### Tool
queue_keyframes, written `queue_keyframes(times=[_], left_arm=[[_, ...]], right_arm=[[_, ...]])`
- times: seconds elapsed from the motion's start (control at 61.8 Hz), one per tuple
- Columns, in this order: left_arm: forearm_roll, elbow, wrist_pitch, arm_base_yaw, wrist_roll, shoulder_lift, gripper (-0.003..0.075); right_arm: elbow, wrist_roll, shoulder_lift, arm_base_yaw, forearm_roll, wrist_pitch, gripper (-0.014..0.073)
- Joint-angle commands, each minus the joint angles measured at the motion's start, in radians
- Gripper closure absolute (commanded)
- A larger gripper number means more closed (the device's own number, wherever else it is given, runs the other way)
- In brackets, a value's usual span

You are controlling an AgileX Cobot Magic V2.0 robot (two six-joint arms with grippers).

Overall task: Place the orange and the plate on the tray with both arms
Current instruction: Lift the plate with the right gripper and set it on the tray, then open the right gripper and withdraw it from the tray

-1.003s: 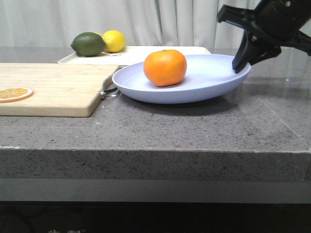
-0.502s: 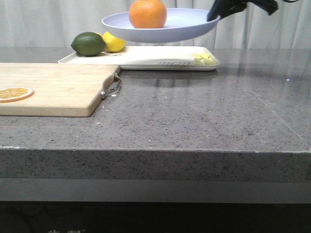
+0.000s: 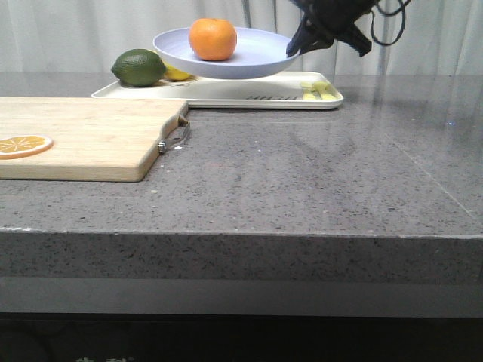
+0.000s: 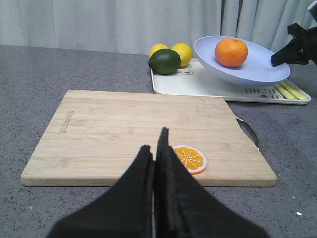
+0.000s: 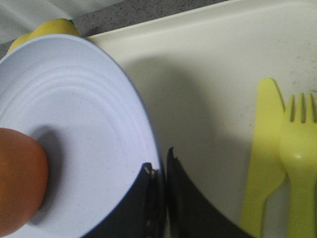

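The lavender-blue plate [image 3: 249,62] hangs in the air just above the white tray [image 3: 226,99], with the orange [image 3: 212,38] sitting on it. My right gripper [image 3: 296,48] is shut on the plate's right rim; in the right wrist view its jaws [image 5: 161,166] pinch the plate [image 5: 79,129] edge over the tray [image 5: 208,89], and the orange [image 5: 20,183] shows at the side. In the left wrist view the plate [image 4: 247,67], orange [image 4: 231,52] and tray [image 4: 198,84] are far off. My left gripper [image 4: 154,144] is shut and empty, well above the cutting board's near edge.
A wooden cutting board [image 3: 83,136] with a metal handle and an orange slice [image 3: 24,145] lies at the left. On the tray are a green lime [image 3: 138,67], a yellow lemon [image 3: 175,73] behind the plate, and a yellow plastic knife and fork [image 3: 318,90].
My right gripper has lifted the plate with the orange off the counter, carried it back over the tray, and is now lower than half a second ago.
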Motion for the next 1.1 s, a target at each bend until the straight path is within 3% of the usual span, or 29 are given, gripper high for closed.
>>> queue_keyframes(times=[0.0, 0.275, 0.437, 0.76, 0.906, 1.019, 1.084], left_arm=[[-0.005, -0.026, -0.090, 0.002, -0.008, 0.011, 0.0738], [-0.005, -0.026, -0.090, 0.002, -0.008, 0.011, 0.0738], [-0.005, -0.026, -0.090, 0.002, -0.008, 0.011, 0.0738], [-0.005, -0.026, -0.090, 0.002, -0.008, 0.011, 0.0738], [-0.005, -0.026, -0.090, 0.002, -0.008, 0.011, 0.0738], [-0.005, -0.026, -0.090, 0.002, -0.008, 0.011, 0.0738], [-0.005, -0.026, -0.090, 0.002, -0.008, 0.011, 0.0738]], right_arm=[[-0.083, 0.015, -0.045, -0.006, 0.061, -0.084, 0.0648], [-0.082, 0.014, -0.003, -0.006, 0.060, -0.163, 0.0646], [-0.082, 0.014, 0.014, -0.004, 0.060, -0.158, 0.0591], [-0.082, 0.006, 0.012, -0.001, 0.060, -0.147, 0.0298], [-0.099, -0.012, -0.036, -0.021, 0.051, -0.054, 0.0185], [-0.142, -0.012, -0.097, -0.053, 0.006, 0.081, 0.0188], [-0.160, -0.012, -0.134, -0.065, -0.010, 0.155, 0.0233]])
